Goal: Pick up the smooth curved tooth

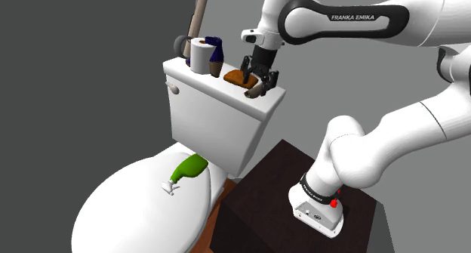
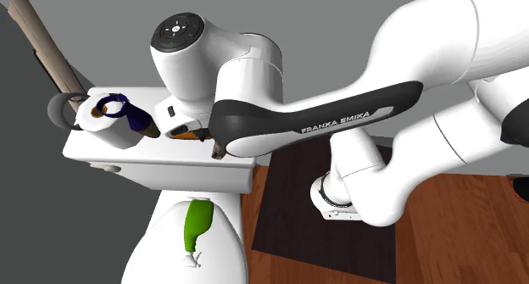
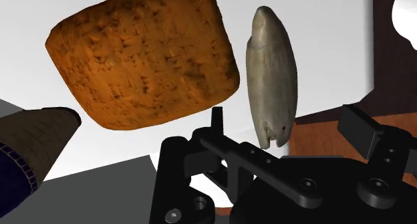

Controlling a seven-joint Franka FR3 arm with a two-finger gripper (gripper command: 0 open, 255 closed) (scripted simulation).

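Observation:
The tooth point(image 3: 270, 75) is a smooth, pale grey-beige curved piece lying on the white toilet tank lid point(image 1: 226, 89), near that lid's edge point(image 2: 219, 147). Right beside it lies an orange-brown inscribed tablet point(image 3: 144, 59). My black gripper point(image 1: 257, 79) hangs just above the tooth point(image 1: 254, 91), fingers open and standing apart on either side of it. In the wrist view the tooth's lower end reaches in between the fingers point(image 3: 180, 169), which do not touch it. In the second exterior view the arm hides most of the hand.
On the tank lid also stand a white paper roll point(image 1: 201, 55), a blue-and-brown object point(image 1: 216, 53) and a long brown stick point(image 1: 198, 17). A green bottle point(image 1: 189, 171) lies on the white toilet seat lid point(image 1: 128, 206). The dark stand point(image 1: 279, 206) sits beside the toilet.

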